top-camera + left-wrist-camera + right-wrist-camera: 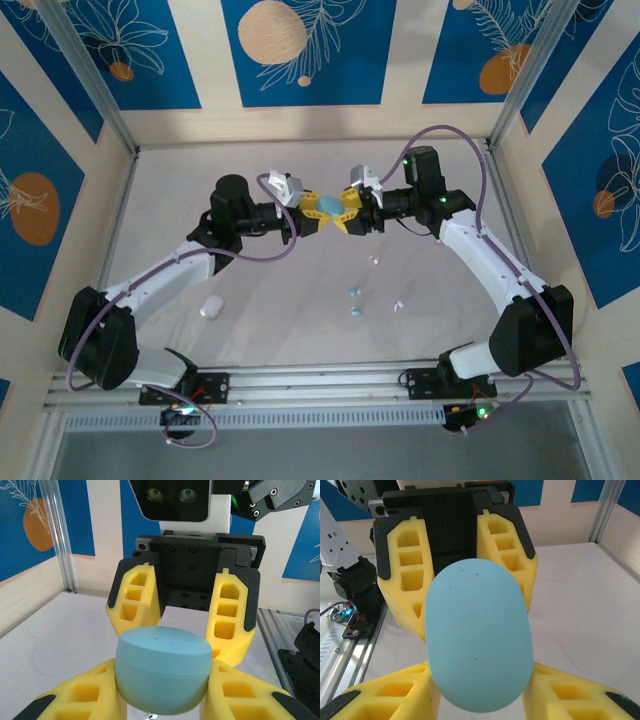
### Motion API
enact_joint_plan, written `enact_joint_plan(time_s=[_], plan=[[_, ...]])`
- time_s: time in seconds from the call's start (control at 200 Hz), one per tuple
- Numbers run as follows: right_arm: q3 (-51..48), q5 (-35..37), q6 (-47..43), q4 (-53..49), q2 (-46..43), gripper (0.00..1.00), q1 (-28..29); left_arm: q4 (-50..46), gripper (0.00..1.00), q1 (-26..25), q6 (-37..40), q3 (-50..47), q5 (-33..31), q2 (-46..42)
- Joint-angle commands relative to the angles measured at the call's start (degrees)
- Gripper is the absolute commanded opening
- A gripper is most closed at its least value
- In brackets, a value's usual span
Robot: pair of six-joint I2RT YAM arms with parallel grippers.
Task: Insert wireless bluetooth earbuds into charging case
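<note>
Above the table's middle, the left gripper (314, 214) and the right gripper (343, 214) meet nose to nose, each with its yellow jaws closed narrowly on the same light blue case (328, 207). The earbuds (355, 311) (white and blue ones) lie scattered on the table (270, 320) below, near the right arm.

Left pincer (312, 214) and right pincer (345, 214) meet tip to tip on a light blue case (328, 207) above the worktop (180, 200), barring passage between them. Beneath, right of centre: scattered earbuds (353, 292). Left: a white case (211, 306). Open lanes: the far strip and both side margins.
</note>
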Motion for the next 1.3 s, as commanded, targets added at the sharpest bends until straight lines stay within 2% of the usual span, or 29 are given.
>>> enact_joint_plan(time_s=[0.0, 0.13, 0.405, 0.53, 0.7, 0.84, 0.93, 1.296], plan=[[-0.7, -1.1, 1.4, 2.0, -1.4, 0.43, -0.4, 0.6, 0.28, -0.5, -0.2, -0.4, 1.6, -0.9], [-0.8, -1.9, 2.0, 2.4, -1.7, 0.47, -0.6, 0.2, 0.28, -0.5, 0.0, -0.5, 1.5, -1.0], [-0.6, -1.3, 2.0, 2.7, -1.7, 0.48, -0.7, 0.0, 0.28, -0.5, -0.2, -0.2, 1.5, -0.9], [-0.5, -1.0, 1.8, 2.0, -1.4, 0.39, -0.7, 0.1, 0.29, -0.5, -0.3, -0.1, 1.5, -0.9], [0.2, -3.7, 0.8, 0.1, -1.3, 0.28, -1.1, -0.9, 0.42, -0.5, 1.0, 0.0, 2.1, -1.1], [1.1, -4.8, -0.4, -2.1, -1.1, 0.27, -1.1, -3.4, 0.54, -0.5, 2.4, 1.3, 3.5, -0.9], [1.3, -5.3, -0.7, -2.9, -0.9, 0.27, -1.1, -3.8, 0.57, -0.4, 2.2, 2.1, 4.3, -0.4], [1.5, -5.3, -1.8, -3.7, -0.8, 0.26, -0.9, -1.6, 0.57, -0.5, -0.3, 2.9, 4.5, 1.0]])
